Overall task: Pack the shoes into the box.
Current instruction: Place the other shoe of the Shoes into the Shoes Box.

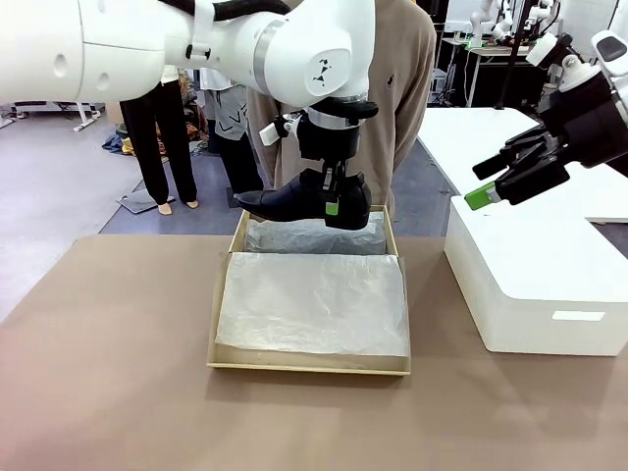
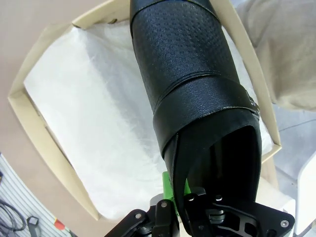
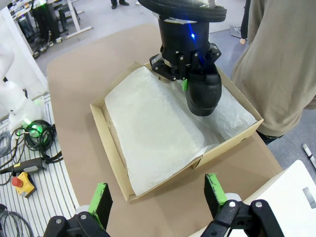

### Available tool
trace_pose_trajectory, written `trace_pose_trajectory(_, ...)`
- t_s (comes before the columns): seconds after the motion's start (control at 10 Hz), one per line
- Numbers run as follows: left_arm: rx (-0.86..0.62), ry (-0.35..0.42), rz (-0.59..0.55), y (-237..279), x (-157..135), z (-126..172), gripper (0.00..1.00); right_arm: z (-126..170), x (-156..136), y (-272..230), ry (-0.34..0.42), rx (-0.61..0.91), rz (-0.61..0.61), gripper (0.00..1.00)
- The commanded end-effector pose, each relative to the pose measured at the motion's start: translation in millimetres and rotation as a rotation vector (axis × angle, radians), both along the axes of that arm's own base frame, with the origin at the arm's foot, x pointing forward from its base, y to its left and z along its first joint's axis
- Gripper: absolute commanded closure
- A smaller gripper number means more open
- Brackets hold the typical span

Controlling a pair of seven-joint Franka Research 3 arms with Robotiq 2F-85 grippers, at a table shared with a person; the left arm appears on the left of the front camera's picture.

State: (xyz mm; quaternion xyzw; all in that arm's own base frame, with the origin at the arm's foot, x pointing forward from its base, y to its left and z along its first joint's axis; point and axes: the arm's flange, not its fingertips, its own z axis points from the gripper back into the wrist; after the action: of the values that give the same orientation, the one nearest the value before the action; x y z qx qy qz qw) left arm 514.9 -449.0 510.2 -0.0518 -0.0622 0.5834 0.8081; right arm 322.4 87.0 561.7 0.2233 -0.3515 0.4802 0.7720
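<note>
A brown table (image 1: 98,373) carries a big white box (image 1: 530,285) on the robot's right and, in the middle, an open tan cardboard box (image 1: 221,324) with low walls, lined from wall to wall with white crinkled tissue paper (image 1: 314,304). A person in a beige top (image 1: 412,78) stands close behind its far edge. Over the far part of the cardboard box hangs one black leather shoe (image 1: 294,201), roughly level, its pointed toe reaching towards the robot's left past the box wall and its low heel over the paper; the heel hangs clear above the paper without touching it. Its upper has a fine pebbled grain and a smooth, glossy strap across the instep. The left arm comes straight down from above, and the left gripper (image 1: 334,201) is clamped on the shoe's rim near the heel, a green pad pressed against the outside of the leather. The right arm is held up over the white box, and the right gripper (image 3: 158,192) points towards the cardboard box with its fingers spread wide and nothing between them.
</note>
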Motion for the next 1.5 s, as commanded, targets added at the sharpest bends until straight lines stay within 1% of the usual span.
trace_pose_trajectory(0.0, 0.017, -0.022, 0.097, -12, 4, 3, 1.0, 1, 4, 0, -0.017, 0.022, 0.024, 0.0)
trace_pose_trajectory(0.4, 0.03, -0.019, 0.201, -31, 2, -12, 1.0, 1, 4, 0, -0.017, 0.022, 0.024, 0.0)
trace_pose_trajectory(0.5, 0.026, -0.012, 0.193, -34, 1, -16, 1.0, 1, 4, 0, -0.017, 0.022, 0.024, 0.0)
trace_pose_trajectory(0.7, 0.022, 0.007, 0.221, -38, -3, -24, 1.0, 1, 4, 0, -0.017, 0.022, 0.024, 0.0)
trace_pose_trajectory(1.1, 0.025, -0.003, 0.245, -38, 1, -38, 1.0, 1, 4, 0, -0.017, 0.022, 0.024, 0.0)
trace_pose_trajectory(1.3, 0.038, -0.02, 0.232, -38, 5, -45, 1.0, 1, 4, 0, -0.017, 0.022, 0.024, 0.0)
trace_pose_trajectory(1.4, 0.037, -0.016, 0.223, -38, 9, -48, 1.0, 1, 4, 0, -0.017, 0.022, 0.024, 0.0)
